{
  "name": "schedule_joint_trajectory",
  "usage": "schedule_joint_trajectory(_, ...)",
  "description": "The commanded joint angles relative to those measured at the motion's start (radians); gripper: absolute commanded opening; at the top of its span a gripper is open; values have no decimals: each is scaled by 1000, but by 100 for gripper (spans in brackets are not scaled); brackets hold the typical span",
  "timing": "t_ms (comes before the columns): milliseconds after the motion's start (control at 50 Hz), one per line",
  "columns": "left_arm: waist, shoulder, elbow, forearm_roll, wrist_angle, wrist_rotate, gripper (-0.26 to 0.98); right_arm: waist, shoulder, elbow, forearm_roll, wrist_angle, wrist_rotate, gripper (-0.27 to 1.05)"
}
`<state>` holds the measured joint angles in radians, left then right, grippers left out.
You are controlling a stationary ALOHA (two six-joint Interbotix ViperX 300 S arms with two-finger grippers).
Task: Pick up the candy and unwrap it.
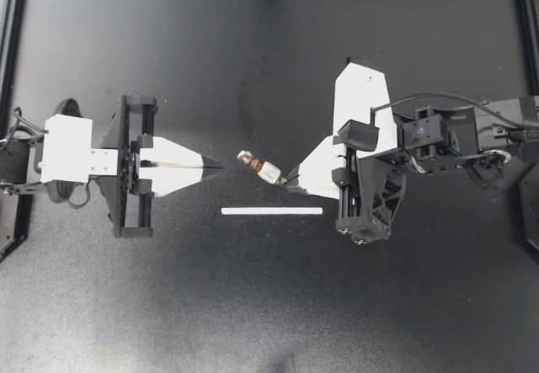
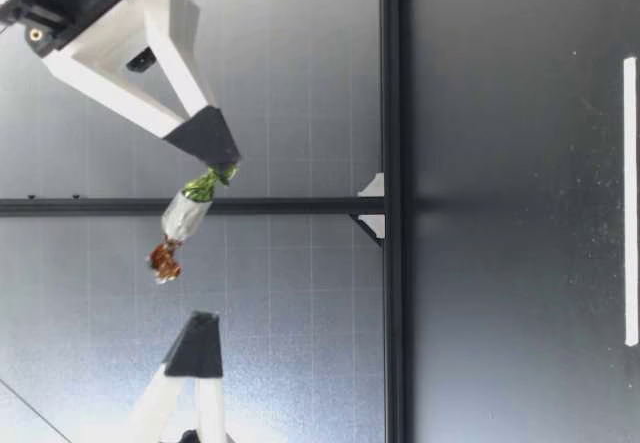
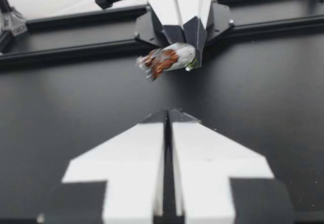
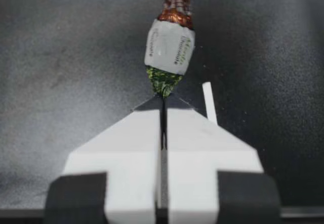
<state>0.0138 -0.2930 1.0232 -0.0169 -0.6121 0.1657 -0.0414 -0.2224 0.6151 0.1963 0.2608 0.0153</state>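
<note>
**Top view: candy held off the table at one twisted end by the right gripper**

Top view: the right gripper [image 1: 287, 181] is seen reaching in toward the middle of the table [image 1: 126, 306], and its fingers are clamped together on one end of the candy [image 1: 259, 168]. The candy is stretched out from those fingertips toward the left gripper [image 1: 217, 164]. That gripper points at it from the opposite side and is kept apart from it by a small gap. A white strip [image 1: 271, 211] lies flat on the table just beside the candy, between the two arms.

In the right wrist view, the green twisted end of the wrapper is shown pinched between the tips of the right gripper [image 4: 163, 101]. The white middle band of the candy [image 4: 169, 44] and its brown far end are seen ahead of the fingers.

In the left wrist view, the fingers of the left gripper [image 3: 167, 117] are pressed closed against each other with nothing between them. The candy [image 3: 169, 59] is seen ahead of them, untouched, with its brown end free.

In the low view, the candy [image 2: 185, 213] is shown well above the table surface. It is carried at about the height of both sets of fingertips, and its loose brown end is turned toward the left gripper [image 2: 197, 345].
</note>
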Motion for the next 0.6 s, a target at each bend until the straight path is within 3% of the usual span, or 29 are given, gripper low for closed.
schedule_joint_trajectory(0,-2,-9,-14,0,-6,3,-13,2,-12,-12,-2,-11,-2,-16)
schedule_joint_trajectory(200,-2,-3,-18,0,-6,5,-11,0,-2,-12,-2,-15,0,-16)
schedule_joint_trajectory(340,-2,8,-29,0,-6,2,-3,5,18,-18,-2,-15,-2,-16)
schedule_joint_trajectory(460,-2,14,-34,-3,-6,-8,14,17,35,-29,-2,-15,-2,-16)
schedule_joint_trajectory(580,-2,25,-43,-9,-6,-18,43,25,46,-38,-2,-15,-2,-16)
